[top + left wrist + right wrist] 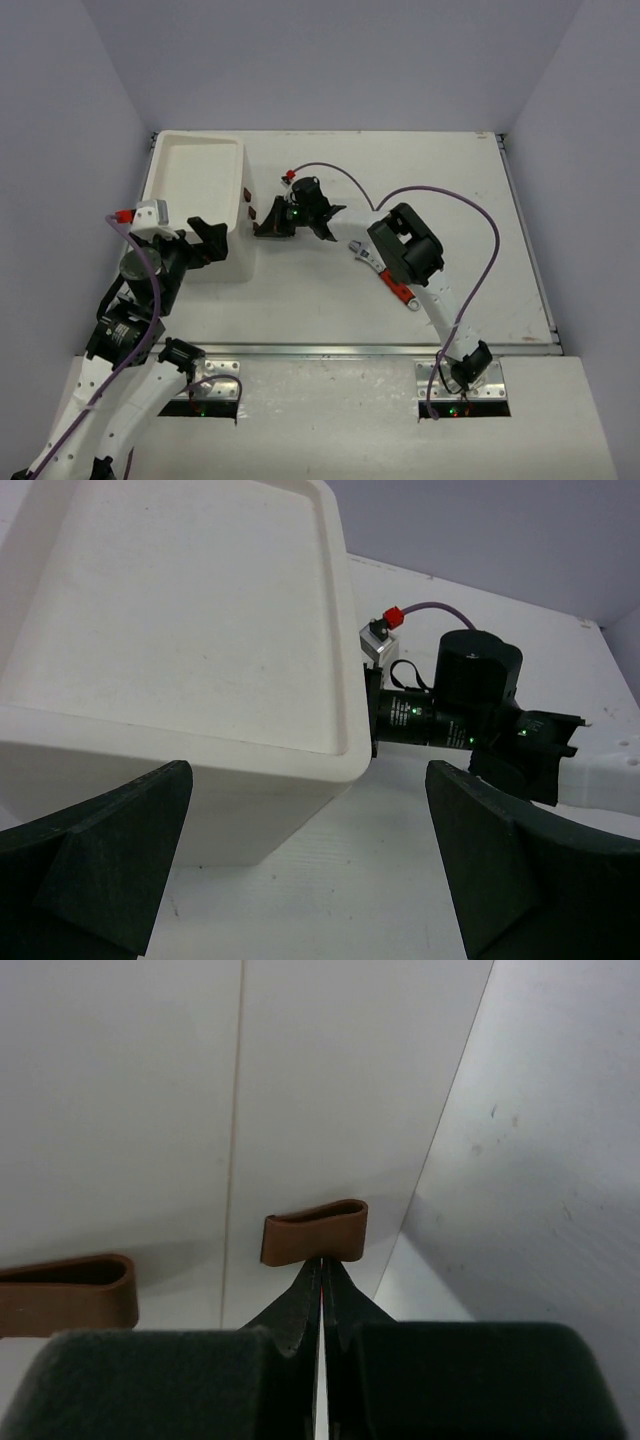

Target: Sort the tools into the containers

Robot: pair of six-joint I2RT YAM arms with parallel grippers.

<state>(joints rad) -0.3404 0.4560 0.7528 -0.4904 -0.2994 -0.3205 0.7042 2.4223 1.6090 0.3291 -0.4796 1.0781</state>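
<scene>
White box [195, 185] tray bare: no tool sorted that I see. Red-handled wrench [383, 273] lies right of the box, untouched. Right gripper [321, 1265] pressed together, tips at a drawer knob [313, 1232]. Left gripper [212, 240] spread, empty, at the box's near corner.

Found passage just right of the white box [241, 180] blocked by the right arm [405, 248]; farther right, open worktop [485, 290].

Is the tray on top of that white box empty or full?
Empty: the tray shows only bare white plastic from above and the left wrist view.
</scene>
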